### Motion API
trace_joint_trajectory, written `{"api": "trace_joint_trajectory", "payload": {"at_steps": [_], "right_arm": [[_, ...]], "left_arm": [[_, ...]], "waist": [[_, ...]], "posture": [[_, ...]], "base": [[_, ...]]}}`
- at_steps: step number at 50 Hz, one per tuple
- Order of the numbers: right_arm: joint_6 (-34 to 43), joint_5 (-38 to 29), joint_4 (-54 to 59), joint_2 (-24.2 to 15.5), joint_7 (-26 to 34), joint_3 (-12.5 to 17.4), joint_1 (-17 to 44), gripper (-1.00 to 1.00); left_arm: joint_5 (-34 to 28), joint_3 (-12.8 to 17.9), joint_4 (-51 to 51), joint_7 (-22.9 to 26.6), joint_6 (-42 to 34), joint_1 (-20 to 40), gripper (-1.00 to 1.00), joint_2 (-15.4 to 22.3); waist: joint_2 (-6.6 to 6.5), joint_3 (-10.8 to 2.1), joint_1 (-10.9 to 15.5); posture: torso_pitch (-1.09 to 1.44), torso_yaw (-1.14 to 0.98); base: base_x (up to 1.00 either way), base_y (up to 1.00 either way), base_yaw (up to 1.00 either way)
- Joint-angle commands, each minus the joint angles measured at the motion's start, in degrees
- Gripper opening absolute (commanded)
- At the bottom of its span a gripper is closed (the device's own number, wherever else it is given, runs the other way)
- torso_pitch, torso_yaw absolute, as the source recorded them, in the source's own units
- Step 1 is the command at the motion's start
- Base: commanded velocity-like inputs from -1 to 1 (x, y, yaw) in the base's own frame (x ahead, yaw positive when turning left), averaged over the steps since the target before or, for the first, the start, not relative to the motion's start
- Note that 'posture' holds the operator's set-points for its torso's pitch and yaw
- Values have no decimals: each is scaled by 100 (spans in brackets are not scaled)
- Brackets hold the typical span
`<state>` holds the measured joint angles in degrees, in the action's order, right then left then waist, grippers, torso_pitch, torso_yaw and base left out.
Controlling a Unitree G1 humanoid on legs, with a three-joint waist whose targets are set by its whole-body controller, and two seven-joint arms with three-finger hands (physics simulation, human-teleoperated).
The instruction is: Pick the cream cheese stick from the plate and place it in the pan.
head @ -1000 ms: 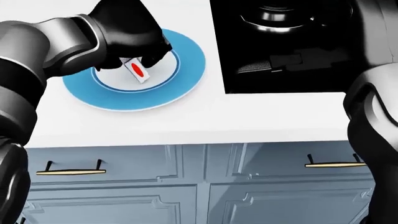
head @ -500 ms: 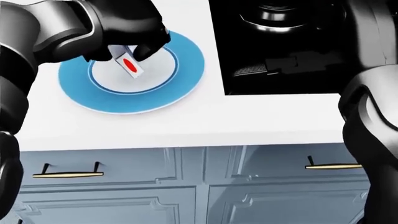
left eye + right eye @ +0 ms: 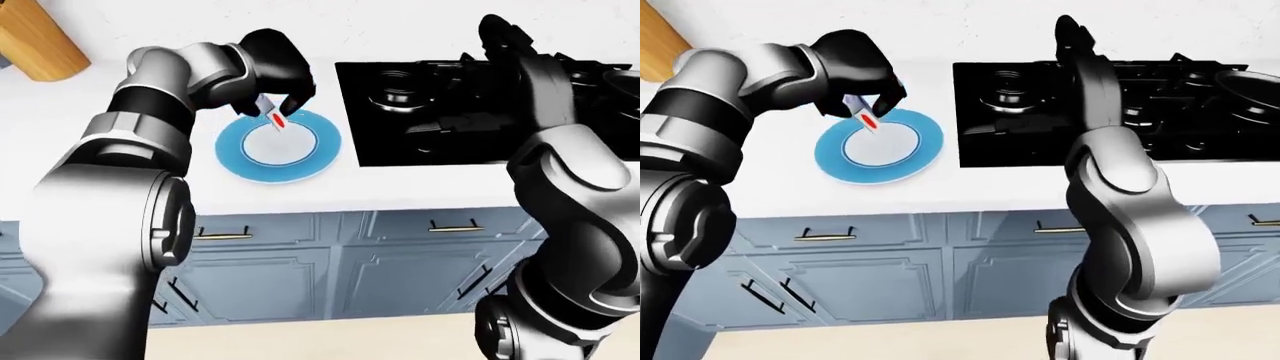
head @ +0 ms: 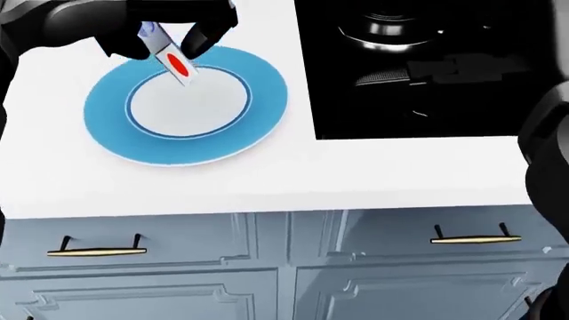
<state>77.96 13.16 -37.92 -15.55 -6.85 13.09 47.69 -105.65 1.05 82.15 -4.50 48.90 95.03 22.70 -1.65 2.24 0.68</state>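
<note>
The cream cheese stick [image 4: 174, 61], white with a red oval, hangs tilted above the upper middle of the blue plate [image 4: 267, 100]. My left hand [image 4: 165, 40] is shut on the stick's upper end, clear of the plate's white centre. The right hand [image 3: 1068, 30] is raised over the black stove [image 3: 1160, 135], fingers stretched out and holding nothing. At the stove's far right a dark round rim [image 3: 1246, 81] shows, possibly the pan; it is too dark to tell.
The white counter [image 4: 267, 173] carries the plate, with the stove inset to its right. A wooden block [image 3: 35, 37] stands at the counter's upper left. Blue cabinet drawers with brass handles [image 4: 96, 250] lie below the counter's edge.
My left hand has lifted the stick off the plate's centre, up and left in the head view. The right arm has shifted a little to the right in that view. The camera shifted slightly.
</note>
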Motion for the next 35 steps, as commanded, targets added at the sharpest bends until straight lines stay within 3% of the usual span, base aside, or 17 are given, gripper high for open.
{"api": "trace_joint_trajectory", "payload": {"at_steps": [1, 4, 9, 11, 12, 13, 14, 15, 16, 18, 23, 29, 30, 31, 32, 33, 35], "right_arm": [[-191, 7, -72, -94, -43, 80, 144, 100], [-254, 43, -34, -89, -65, 51, 109, 100], [-316, 97, 13, -124, -86, 53, 89, 100], [-306, 118, 0, -130, -103, 54, 82, 100], [-305, 127, -7, -128, -113, 42, 76, 100], [-326, 135, 2, -131, -117, 31, 65, 100], [-357, 138, 12, -139, -118, 18, 42, 100], [-371, 142, 16, -143, -122, 11, 30, 100], [-381, 147, 15, -138, -129, 3, 18, 100], [-397, 151, 18, -134, -139, -24, 7, 100], [-385, 161, 20, -146, -159, -34, 16, 100], [-324, 168, -20, -145, -185, -59, 49, 100], [-333, 166, -15, -146, -184, -61, 44, 100], [-343, 165, -12, -149, -180, -63, 37, 100], [-333, 165, -9, -150, -182, -60, 49, 100], [-334, 165, -8, -151, -182, -59, 47, 100], [-312, 166, -22, -157, -183, -56, 62, 100]], "left_arm": [[221, 57, -330, -160, -127, 339, -100, 22], [253, 28, -324, -152, -133, 338, -100, 31], [286, -10, -321, -163, -156, 312, -100, 17], [313, -4, -319, -140, -162, 318, -100, 12], [306, -20, -320, -177, -178, 296, -100, 8], [313, -21, -319, -157, -171, 321, -100, 13], [314, -28, -320, -152, -179, 320, -100, 17], [316, -33, -320, -158, -179, 323, -100, 19], [312, -41, -319, -172, -187, 310, -100, 22], [328, -36, -320, -153, -184, 327, -100, 25], [361, -31, -321, -123, -191, 338, -100, 33], [371, -46, -322, -130, -188, 343, -100, 42], [377, -44, -321, -121, -188, 347, -100, 43], [377, -48, -323, -130, -191, 344, -100, 42], [379, -49, -322, -115, -183, 358, -100, 46], [379, -52, -323, -131, -190, 347, -100, 44], [387, -50, -323, -113, -192, 354, -100, 46]], "waist": [[-130, -203, -66], [-91, -181, -85], [150, -104, -64], [335, -120, -39], [506, -156, -18], [786, -238, -8], [580, -198, -39], [635, -141, -13], [612, -121, -28], [489, -149, -10], [255, -56, 37], [76, -122, 48], [-6, -139, 44], [-182, -204, 41], [-50, -155, 67], [-180, -217, -1], [-169, -273, -19]], "posture": [[0, 0], [0, 0], [0, 0], [0, 0], [0, 0], [0, 0], [0, 0], [0, 0], [0, 0], [0, 0], [0, 0], [0, 0], [0, 0], [0, 0], [0, 0], [0, 0], [0, 0]], "base": [[0, -48, 0], [0, -49, 0], [0, -51, 0], [0, -50, 0], [0, -50, 0], [0, -50, 0], [0, -51, 0], [0, -50, 0], [0, -50, 0], [0, -50, 0], [0, -50, 0], [0, -50, 0], [0, -50, 0], [0, -51, 0], [0, -50, 0], [0, -49, 0], [0, -50, 0]]}}
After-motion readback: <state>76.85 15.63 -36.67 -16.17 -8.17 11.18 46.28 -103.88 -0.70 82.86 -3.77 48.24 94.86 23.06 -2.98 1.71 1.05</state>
